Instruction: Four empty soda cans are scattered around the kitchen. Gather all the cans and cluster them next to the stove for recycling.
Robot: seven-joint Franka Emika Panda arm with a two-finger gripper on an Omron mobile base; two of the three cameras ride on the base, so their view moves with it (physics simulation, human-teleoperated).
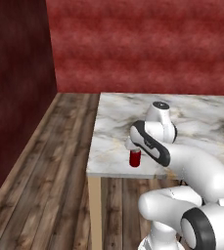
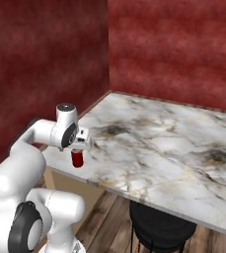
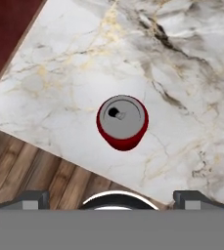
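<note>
Standing upright on the marble table point(image 3: 59, 83), a red soda can point(image 3: 122, 122) with a silver top sits close to the table's edge, seen from straight above in the hand view. Left of the can in that view a dark finger tip point(image 3: 31, 199) rises at the bottom edge, and right of it the other one, so the fingers are spread wide with nothing between them; the can lies above the gap, well apart from both tips and touching neither. The gripper point(image 3: 113, 200) hangs over the can rather than around it.

From the left base view, the wooden floor point(image 1: 50, 161) lies left of the can point(image 1: 135, 158), which stands near the table's front left corner point(image 1: 108, 146), just below the white hand; the table's pale leg drops beneath that corner. From the right base view, the can point(image 2: 77, 159) shows directly under the hand point(image 2: 77, 143), at the near left edge of the table point(image 2: 159, 153), with the veined grey-and-white top stretching away to its right. Dark red walls point(image 2: 173, 49) close the room behind the can, meeting in a corner, and a black round stool point(image 2: 161, 230) stands under the table to the can's right.
</note>
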